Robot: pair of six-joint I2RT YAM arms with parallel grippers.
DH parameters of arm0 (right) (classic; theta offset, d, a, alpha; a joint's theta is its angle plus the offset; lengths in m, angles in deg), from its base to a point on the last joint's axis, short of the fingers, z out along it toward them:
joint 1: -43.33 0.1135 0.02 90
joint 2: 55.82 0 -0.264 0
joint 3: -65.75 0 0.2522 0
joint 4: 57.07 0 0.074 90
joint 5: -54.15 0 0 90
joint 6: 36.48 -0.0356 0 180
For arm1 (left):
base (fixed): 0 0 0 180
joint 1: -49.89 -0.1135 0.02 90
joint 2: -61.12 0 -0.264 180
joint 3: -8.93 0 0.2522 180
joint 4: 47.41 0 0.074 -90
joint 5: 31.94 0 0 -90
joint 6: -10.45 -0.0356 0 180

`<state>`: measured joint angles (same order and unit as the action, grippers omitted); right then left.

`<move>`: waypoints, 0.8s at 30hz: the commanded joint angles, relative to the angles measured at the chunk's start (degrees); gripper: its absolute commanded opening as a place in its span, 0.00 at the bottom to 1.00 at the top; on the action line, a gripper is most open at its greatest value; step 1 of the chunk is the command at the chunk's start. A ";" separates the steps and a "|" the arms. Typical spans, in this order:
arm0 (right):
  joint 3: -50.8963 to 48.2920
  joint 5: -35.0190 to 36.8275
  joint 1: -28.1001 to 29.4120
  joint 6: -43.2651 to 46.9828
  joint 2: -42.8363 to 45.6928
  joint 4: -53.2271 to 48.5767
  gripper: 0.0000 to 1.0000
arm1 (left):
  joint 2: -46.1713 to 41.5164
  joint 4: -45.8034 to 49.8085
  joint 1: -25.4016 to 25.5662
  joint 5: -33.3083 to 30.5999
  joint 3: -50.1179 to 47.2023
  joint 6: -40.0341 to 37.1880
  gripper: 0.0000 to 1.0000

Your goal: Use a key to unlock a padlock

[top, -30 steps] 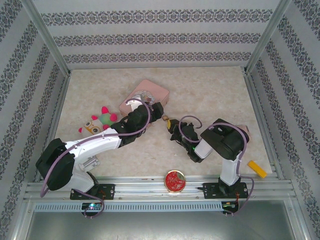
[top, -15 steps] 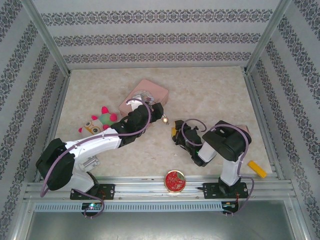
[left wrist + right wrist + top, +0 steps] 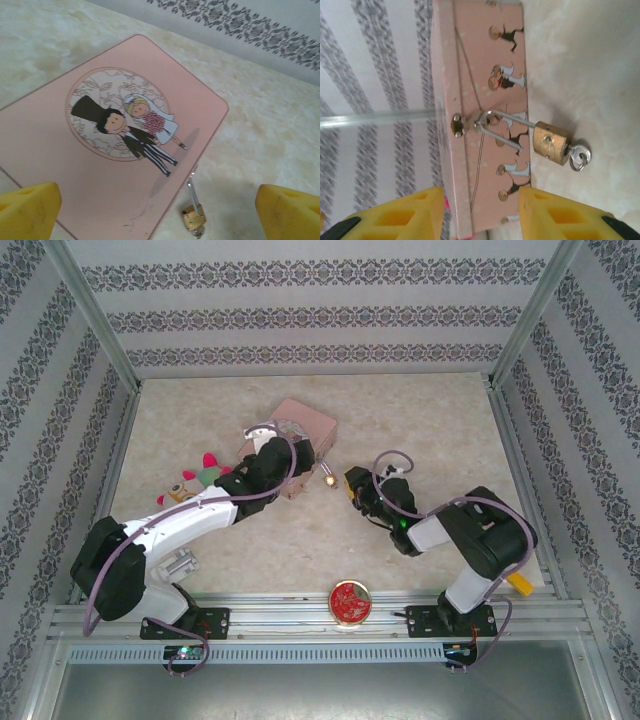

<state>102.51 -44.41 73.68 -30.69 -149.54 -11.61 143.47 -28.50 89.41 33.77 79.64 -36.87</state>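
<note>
The small brass padlock (image 3: pixel 551 142) hangs by its thin shackle (image 3: pixel 507 122) from the hasp on the side of the pink box (image 3: pixel 485 60). One shackle leg ends free outside the body. The silvery key (image 3: pixel 579 156) sticks out of the padlock's bottom. In the top view the padlock (image 3: pixel 330 480) lies beside the box (image 3: pixel 305 425), between both grippers. My right gripper (image 3: pixel 480 215) is open, a short way back from the lock, holding nothing. My left gripper (image 3: pixel 160 220) is wide open above the box lid (image 3: pixel 100 150), with the padlock (image 3: pixel 194 217) low between its fingertips (image 3: pixel 27 210).
A colourful plush toy (image 3: pixel 205 472) lies left of my left arm. A round red tin (image 3: pixel 350 602) sits at the near edge in the middle. A yellow block (image 3: pixel 520 583) is near the right rail. Patterned walls and metal posts close in the table.
My right gripper has opened, let go at the padlock and drawn back, its elbow swinging right. My left gripper has shifted slightly back toward the box. The padlock now rests free.
</note>
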 commanded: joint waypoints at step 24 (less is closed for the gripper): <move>34.95 3.55 2.12 75.44 -4.19 -72.25 0.58 | 2.20 2.00 -14.52 20.44 -4.40 -0.12 0.99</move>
<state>134.14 -42.07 74.88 40.11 -151.33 -82.91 144.08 -23.63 76.04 51.12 75.12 -35.84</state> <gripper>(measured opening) 0.579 0.992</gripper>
